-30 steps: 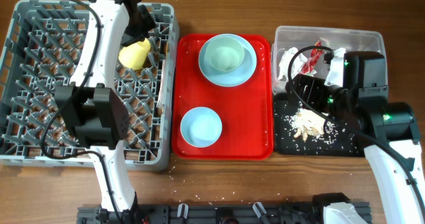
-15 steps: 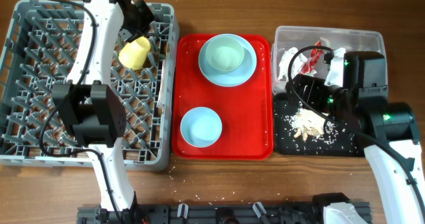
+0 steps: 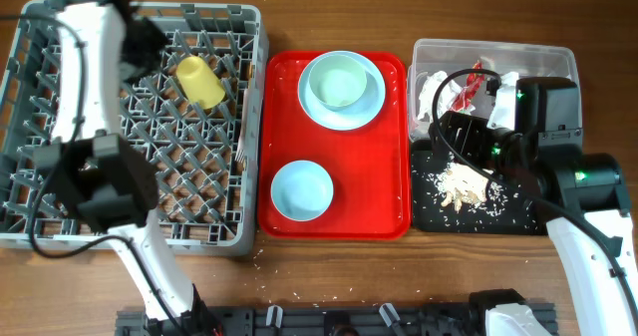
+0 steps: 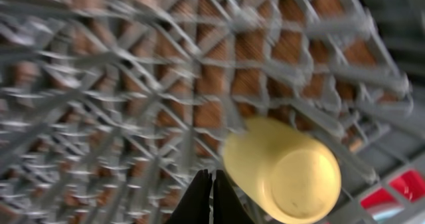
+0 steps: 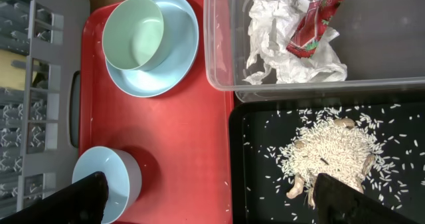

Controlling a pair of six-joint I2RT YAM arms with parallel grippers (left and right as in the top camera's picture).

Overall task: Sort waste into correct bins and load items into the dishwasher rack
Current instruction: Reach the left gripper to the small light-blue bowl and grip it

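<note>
The yellow cup (image 3: 199, 80) lies on its side in the grey dishwasher rack (image 3: 60, 191), near its back right. In the left wrist view the cup (image 4: 282, 171) is just right of my left gripper (image 4: 211, 179), which is shut and empty. In the overhead view that gripper (image 3: 143, 39) is left of the cup. My right gripper (image 5: 219, 204) is wide open and empty over the red tray's right edge. A pale green bowl sits on the plate (image 3: 341, 85). Another bowl (image 3: 302, 189) is in front of it. The napkin (image 5: 282, 34) and red wrapper (image 5: 315, 18) lie in the clear tub (image 3: 543, 57). Food scraps (image 5: 332, 157) lie in the black tray (image 3: 518, 216).
The flat red tray (image 3: 384, 191) sits between the rack and the bins. A white fork (image 3: 242, 149) stands at the rack's right wall. Crumbs lie on the wooden table in front of the rack. No chopstick shows.
My left gripper has swung left across the back of the rack, away from the yellow cup, which stays lying in the rack. The right arm has not moved.
</note>
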